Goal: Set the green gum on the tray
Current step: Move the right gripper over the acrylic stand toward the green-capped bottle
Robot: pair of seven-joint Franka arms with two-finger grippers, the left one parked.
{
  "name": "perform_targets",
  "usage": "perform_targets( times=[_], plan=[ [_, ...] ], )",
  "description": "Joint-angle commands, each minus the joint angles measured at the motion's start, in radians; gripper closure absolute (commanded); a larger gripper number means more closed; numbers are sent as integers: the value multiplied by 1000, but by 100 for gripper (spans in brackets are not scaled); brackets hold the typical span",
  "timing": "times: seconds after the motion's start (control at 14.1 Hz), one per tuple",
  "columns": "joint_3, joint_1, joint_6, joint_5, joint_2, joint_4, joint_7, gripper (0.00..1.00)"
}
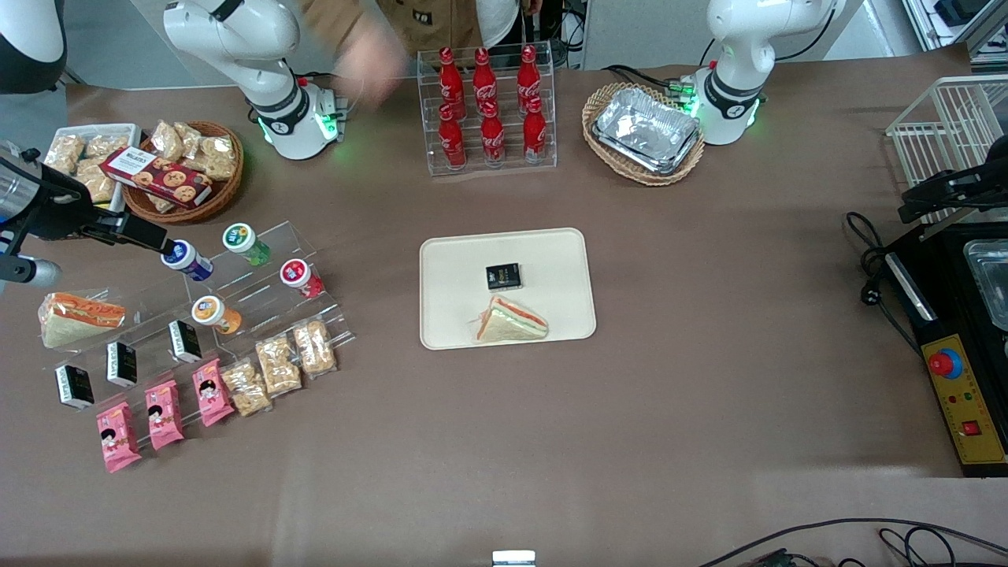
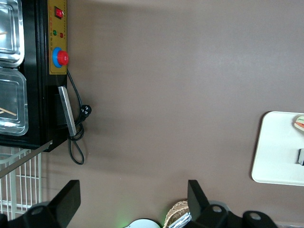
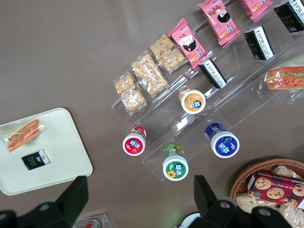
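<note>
The green gum (image 1: pixel 246 242) stands on the top step of a clear acrylic stand (image 1: pixel 260 307); it has a green body and a white lid with a green label. It also shows in the right wrist view (image 3: pixel 175 164). My gripper (image 1: pixel 146 236) hovers high over the stand's working-arm end, near the blue bottle and apart from the green gum. In the right wrist view the gripper (image 3: pixel 140 192) is open and empty. The cream tray (image 1: pixel 457 315) lies mid-table, holding a small black box (image 1: pixel 503 276) and a wrapped sandwich (image 1: pixel 510 321). The tray also shows in the wrist views (image 3: pixel 57 156) (image 2: pixel 275 152).
The blue (image 1: pixel 187 260), red (image 1: pixel 300 277) and orange (image 1: pixel 214 313) bottles share the stand with snack packs. A cola rack (image 1: pixel 488 110), a snack basket (image 1: pixel 185 169) and a basket of foil trays (image 1: pixel 644 132) stand farther back. A black machine (image 1: pixel 961 346) is at the parked arm's end.
</note>
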Motion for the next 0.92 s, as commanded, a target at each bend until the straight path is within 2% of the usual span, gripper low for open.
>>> perform_targets(
  times=[0.0,0.42,0.64,0.85],
  plan=[
    [1,-4,-18,-14,15,33,-6,0],
    [-8,-1,-69,-11,-37,-3,-41,0],
    [-7,3,21,-11,-207,-217,-38,0],
    [-2,23,191,-12,-389,-498,-41,0]
  ],
)
